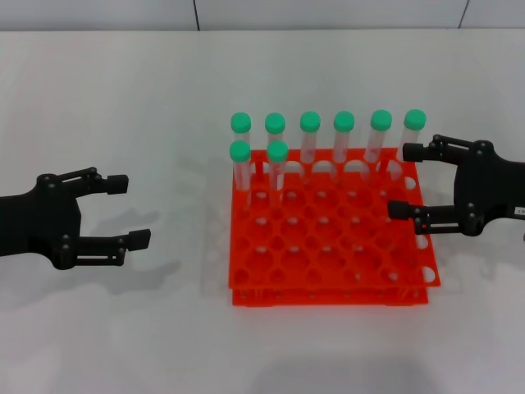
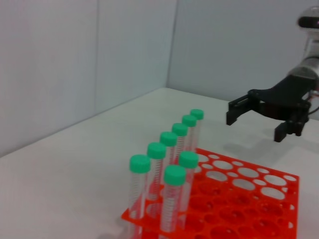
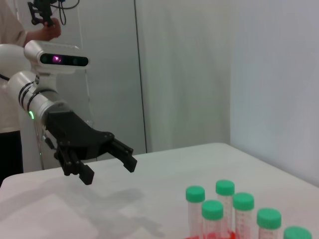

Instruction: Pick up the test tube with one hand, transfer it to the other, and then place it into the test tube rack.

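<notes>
The orange-red test tube rack (image 1: 328, 297) stands on the white table, right of centre. Several green-capped clear tubes (image 1: 310, 125) stand upright in its back row and two (image 1: 277, 153) in the second row; I cannot tell the task's tube from the others. My left gripper (image 1: 135, 211) is open and empty, low over the table left of the rack. My right gripper (image 1: 400, 180) is open and empty over the rack's right edge, beside the back-right tube (image 1: 414, 121). The left wrist view shows the rack (image 2: 286, 178), the tubes (image 2: 174, 175) and the right gripper (image 2: 255, 127). The right wrist view shows the left gripper (image 3: 109, 173).
The white table (image 1: 123, 328) meets a pale wall (image 1: 246, 12) at the back. In the right wrist view the robot's silver-white left arm (image 3: 30, 97), its wrist camera (image 3: 57, 59) and a person (image 3: 12, 35) stand behind the table.
</notes>
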